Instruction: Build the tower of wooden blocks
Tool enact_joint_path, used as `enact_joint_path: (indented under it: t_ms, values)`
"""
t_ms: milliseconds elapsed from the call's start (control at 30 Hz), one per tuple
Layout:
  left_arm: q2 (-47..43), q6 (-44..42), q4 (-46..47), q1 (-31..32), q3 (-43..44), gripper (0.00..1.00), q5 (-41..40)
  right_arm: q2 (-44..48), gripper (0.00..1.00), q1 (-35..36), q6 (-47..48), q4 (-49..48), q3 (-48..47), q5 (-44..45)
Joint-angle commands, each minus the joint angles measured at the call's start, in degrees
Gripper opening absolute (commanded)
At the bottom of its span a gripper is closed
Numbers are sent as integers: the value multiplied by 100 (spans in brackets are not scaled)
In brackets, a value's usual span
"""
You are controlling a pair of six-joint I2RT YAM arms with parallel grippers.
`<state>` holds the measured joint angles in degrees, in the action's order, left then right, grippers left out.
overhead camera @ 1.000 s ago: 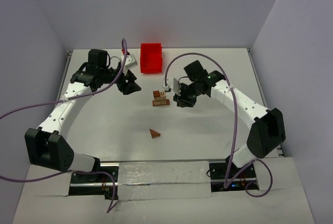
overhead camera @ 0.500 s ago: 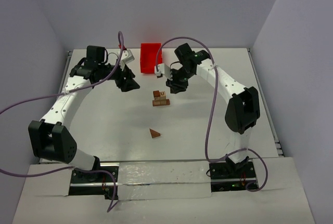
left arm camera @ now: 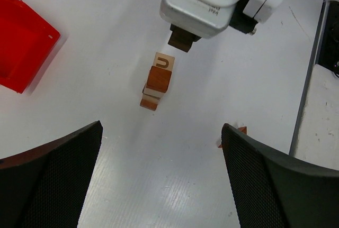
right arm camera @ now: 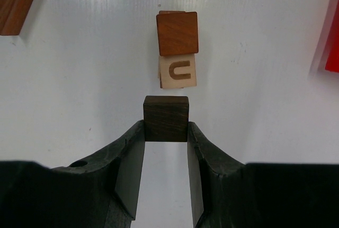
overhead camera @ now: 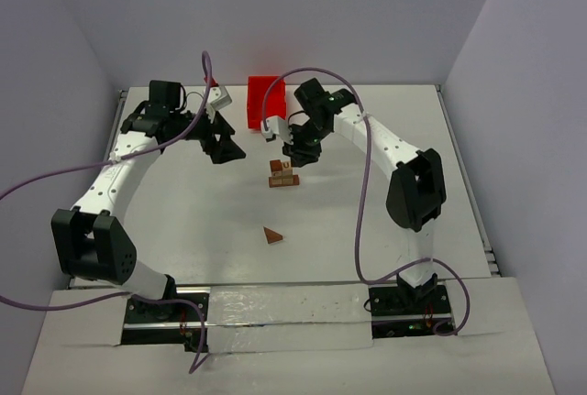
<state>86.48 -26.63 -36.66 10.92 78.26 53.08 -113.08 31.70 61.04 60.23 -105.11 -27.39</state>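
The wood block tower (overhead camera: pixel 282 173) stands on the white table (overhead camera: pixel 367 221), just ahead of my right gripper (right arm camera: pixel 166 126). In the right wrist view its top shows two cubes side by side and touching. A light tan one marked with a U is nearer my fingertips, and a reddish-brown one is beyond it. The left wrist view shows a lower layer of tan and reddish pieces under them.

My right gripper is clamped on a dark brown block (right arm camera: pixel 166 118), with one finger pressed on each side face. The block sticks out past the fingertips towards the tower. I see a narrow strip of table between it and the U cube, so the two look apart. I cannot tell how high the block hangs above the tower top.

My left gripper (left arm camera: pixel 161 128) has its jaws spread wide with nothing between them. The tower sits well out in front of it, roughly centred between its two fingers.

A reddish-brown wedge (overhead camera: pixel 272 235) lies alone on the table, peeking out beside the left gripper's right finger and well clear of the tower.

The red bin (overhead camera: pixel 266 102) sits ahead and to the left of the left gripper. It is close beside the right gripper on the side away from the tower.
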Motion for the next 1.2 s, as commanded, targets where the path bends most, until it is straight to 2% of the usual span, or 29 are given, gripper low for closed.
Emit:
enact_joint_path:
  t_ms: [0, 867, 1167]
  values:
    - [-10, 83, 85, -58, 241, 99, 283, -131, 14, 94, 0, -34, -321, 68]
    - [-43, 141, 229, -90, 146, 99, 240, -564, 16, 354, -116, -159, -572, 260]
    - [-52, 167, 272, -90, 128, 99, 229, -600, 25, 354, -127, -134, -650, 240]
